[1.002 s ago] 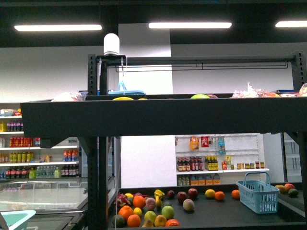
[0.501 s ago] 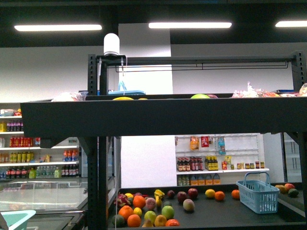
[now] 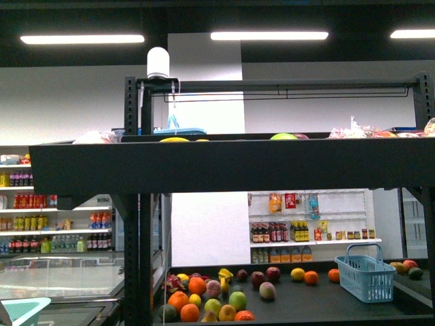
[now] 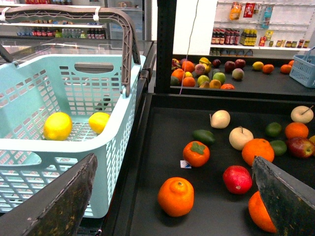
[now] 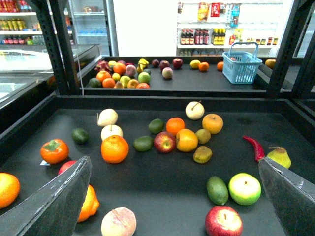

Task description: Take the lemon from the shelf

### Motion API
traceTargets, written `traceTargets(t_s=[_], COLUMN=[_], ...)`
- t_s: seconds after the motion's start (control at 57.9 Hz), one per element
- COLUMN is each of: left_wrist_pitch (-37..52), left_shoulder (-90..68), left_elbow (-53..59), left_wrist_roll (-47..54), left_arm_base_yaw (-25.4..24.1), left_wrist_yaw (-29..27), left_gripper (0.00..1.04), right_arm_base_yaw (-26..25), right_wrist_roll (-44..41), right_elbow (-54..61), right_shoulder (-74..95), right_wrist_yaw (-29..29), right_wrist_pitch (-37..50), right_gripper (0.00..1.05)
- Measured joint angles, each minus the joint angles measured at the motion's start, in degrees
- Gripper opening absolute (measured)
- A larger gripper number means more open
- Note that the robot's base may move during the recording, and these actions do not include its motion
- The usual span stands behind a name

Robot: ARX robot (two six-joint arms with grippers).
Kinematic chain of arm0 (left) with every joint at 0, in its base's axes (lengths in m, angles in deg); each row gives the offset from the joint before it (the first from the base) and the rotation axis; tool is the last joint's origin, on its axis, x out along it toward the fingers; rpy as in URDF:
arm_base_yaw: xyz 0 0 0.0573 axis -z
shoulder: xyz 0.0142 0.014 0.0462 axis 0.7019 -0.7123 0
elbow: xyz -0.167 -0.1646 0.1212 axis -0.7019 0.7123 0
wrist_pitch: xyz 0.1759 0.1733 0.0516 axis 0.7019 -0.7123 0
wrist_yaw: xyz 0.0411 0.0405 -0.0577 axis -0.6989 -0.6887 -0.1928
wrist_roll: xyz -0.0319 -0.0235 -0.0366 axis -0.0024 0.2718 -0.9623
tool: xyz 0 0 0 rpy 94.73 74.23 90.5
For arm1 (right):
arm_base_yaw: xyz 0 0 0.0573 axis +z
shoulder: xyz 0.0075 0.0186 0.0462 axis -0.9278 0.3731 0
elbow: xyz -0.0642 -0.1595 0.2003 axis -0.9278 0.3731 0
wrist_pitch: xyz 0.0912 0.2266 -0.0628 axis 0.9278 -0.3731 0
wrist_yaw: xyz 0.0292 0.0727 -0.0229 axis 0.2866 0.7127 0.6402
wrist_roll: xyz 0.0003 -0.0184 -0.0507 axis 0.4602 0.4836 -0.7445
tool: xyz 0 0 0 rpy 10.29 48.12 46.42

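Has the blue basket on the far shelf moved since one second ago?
No. In the front view the blue basket sits at the same spot beside the orange, right of the black shelf post, exactly as before.

The left gripper point(image 4: 172, 196) is held wide open, and nothing is gripped between its fingers. The right gripper point(image 5: 179, 196) is also spread wide, with nothing held.

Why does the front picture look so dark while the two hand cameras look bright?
Front view: bright ceiling strip lights leave the shelf a dark silhouette. Left wrist view: evenly lit, the basket sharp, the gripper fingers dark. Right wrist view: fruit clear, soft shadows.
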Motion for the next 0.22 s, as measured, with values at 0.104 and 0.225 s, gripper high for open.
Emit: traceTargets(t_s=[0.104,0.225], left_wrist_pitch=[0.0,0.0], left_shoulder=[0.0,0.0], left_elbow=[0.0,0.0], left_wrist_roll=[0.0,0.0], left_arm_base_yaw=[0.0,0.0], left_wrist_yaw=[0.0,0.0], left_gripper=[0.97,0.97], right_arm_base_yaw=[0.0,0.0], right_wrist_roll=[0.0,0.0], right_elbow=[0.0,0.0], right_shoulder=[0.0,0.0], right_wrist_yaw=[0.0,0.0], right_wrist_pitch=[0.0,0.0], right_gripper=[1.02,1.02])
